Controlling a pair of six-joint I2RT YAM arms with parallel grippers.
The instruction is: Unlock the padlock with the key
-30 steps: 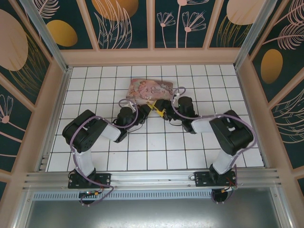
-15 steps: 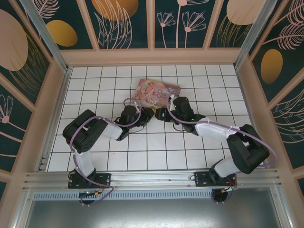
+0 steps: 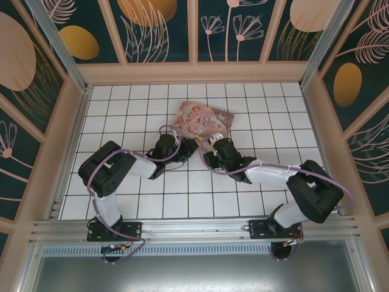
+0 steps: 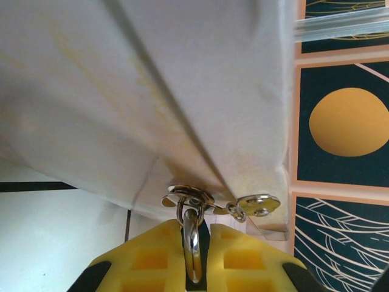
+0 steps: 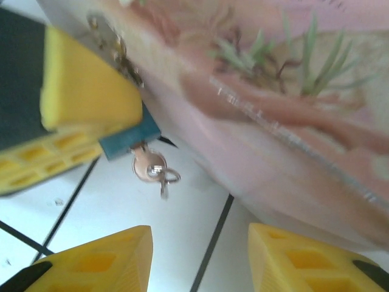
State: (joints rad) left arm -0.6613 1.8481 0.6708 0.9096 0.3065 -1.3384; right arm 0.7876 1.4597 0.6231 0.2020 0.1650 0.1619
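Your left gripper (image 4: pixel 197 231) is pinched shut on the padlock (image 5: pixel 127 141). In the left wrist view its yellow fingers (image 4: pixel 152 255) clamp the silvery shackle (image 4: pixel 192 249), which hangs from the hasp ring under the edge of the pink tin box (image 5: pixel 292 121).

In the right wrist view the blue body sits in the upper left of the frame, partly under the left arm's yellow pad. The key (image 5: pixel 149 165) is already seated in the lower edge of the body. Only its round head and a small wire ring show; the blade is hidden inside.

Your right gripper (image 5: pixel 200 261) is empty, with its jaws at a middling width. It is the nearer free arm, so the turn falls to it.

The key's head lies ahead of the right gripper, above and left of the gap between its fingers, closer to the left-hand finger than to the right. It hangs just above the white tiled floor (image 5: pixel 182 213). Its long axis runs from the lock down and slightly right in the frame.

You will likely need to shift left and forward to centre the head, pinch its flat faces, and roll about that axis.
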